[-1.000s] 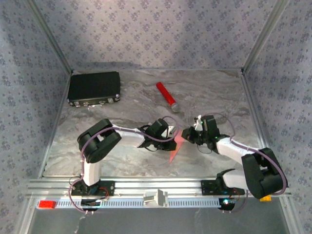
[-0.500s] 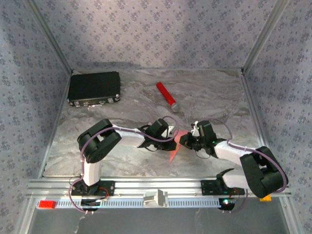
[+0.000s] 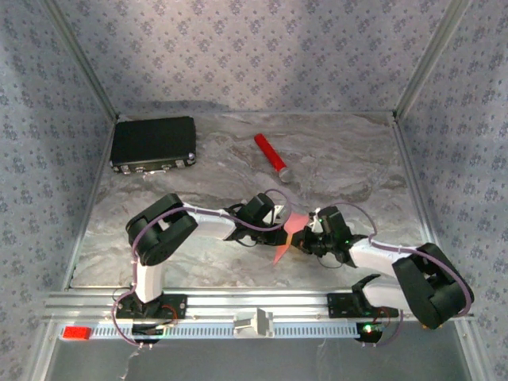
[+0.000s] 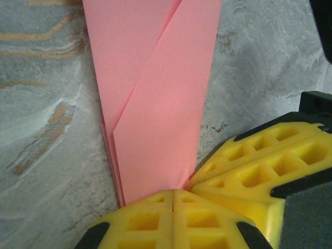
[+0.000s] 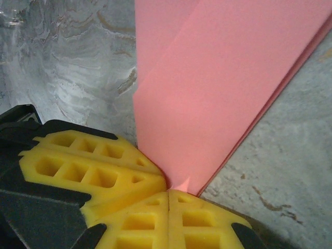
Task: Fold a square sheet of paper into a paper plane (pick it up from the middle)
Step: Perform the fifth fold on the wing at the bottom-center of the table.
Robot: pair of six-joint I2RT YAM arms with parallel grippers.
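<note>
Two hands are meeting on the paper plane (image 3: 280, 251) at the middle of the surface (image 3: 341, 167): left hand (image 4: 173, 205) and right hand (image 5: 168, 199), each pressed together, tips touching the pink folds. From above, its long axis is running from 1 to 7 o'clock, tapering toward 7. The right hand is sitting nearer 6 o'clock than a second ago.

Count: 2 arms (left arm (image 3: 159, 234), right arm (image 3: 421, 278)), each with 1 gripper, so 2 grippers, left gripper (image 4: 173, 193) and right gripper (image 5: 169, 193), and 4 yellow fingers (image 4: 145, 223) in total, 2 per gripper. On the 1 table (image 3: 349, 159): 1 folded pink paper (image 3: 284, 238), 1 black case (image 3: 153, 143), 1 red cylinder (image 3: 270, 156) with a grey tip, i.e. 3 loose items. At the 1 front rail (image 3: 309, 304): 1 small red block (image 3: 76, 332), 1 pale bracket (image 3: 253, 322), 1 orange tab (image 3: 432, 322) by the right arm's base, i.e. 3 more, which makes 6 small items overall.
</note>
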